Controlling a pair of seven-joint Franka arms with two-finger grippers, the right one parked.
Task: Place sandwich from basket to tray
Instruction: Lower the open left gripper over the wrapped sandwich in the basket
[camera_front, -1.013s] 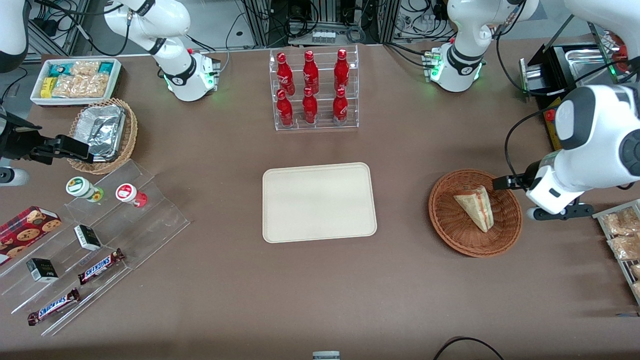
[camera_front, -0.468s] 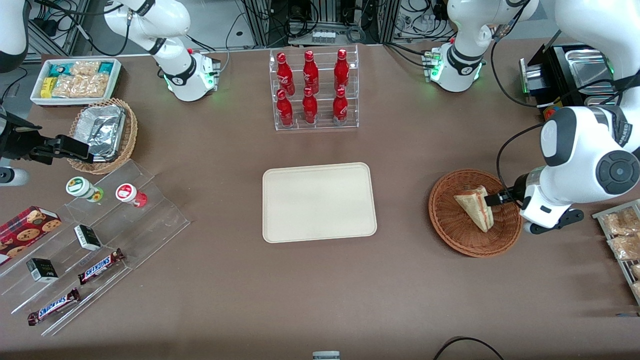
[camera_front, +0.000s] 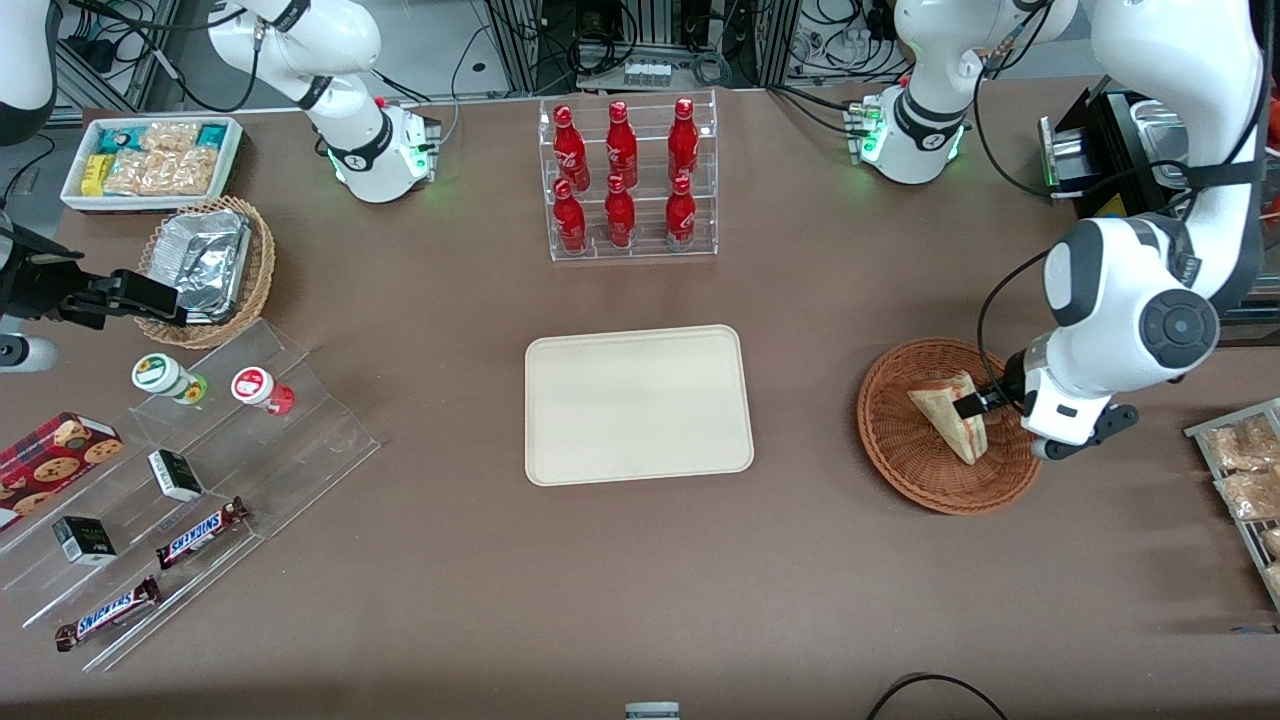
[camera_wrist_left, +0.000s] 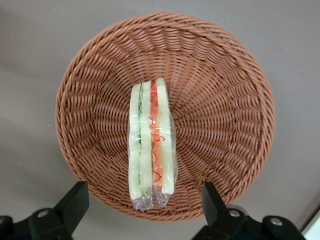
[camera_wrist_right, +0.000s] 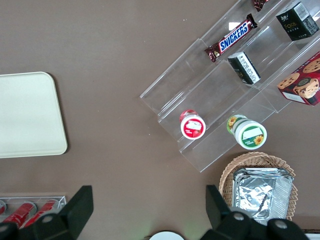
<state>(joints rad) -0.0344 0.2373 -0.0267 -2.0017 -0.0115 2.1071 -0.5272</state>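
One sandwich (camera_wrist_left: 151, 145), film-wrapped, stands on edge in the basket (camera_wrist_left: 225, 105); gripper (camera_wrist_left: 145, 210) hovers over it, fingers spread, holding nothing. Likely light, soft, slippery wrap: pinch gently across the bread faces mid-wedge. Tray (camera_front: 638, 404) bare.

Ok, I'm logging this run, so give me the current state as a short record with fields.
sandwich: standing on edge in the basket, wrapped in clear film, not gripped
basket: on the table, toward the working arm's end
tray: beside the basket, nothing on it
end effector: open, above the basket, fingers wide apart, not touching the sandwich
task stage: sandwich not yet grasped
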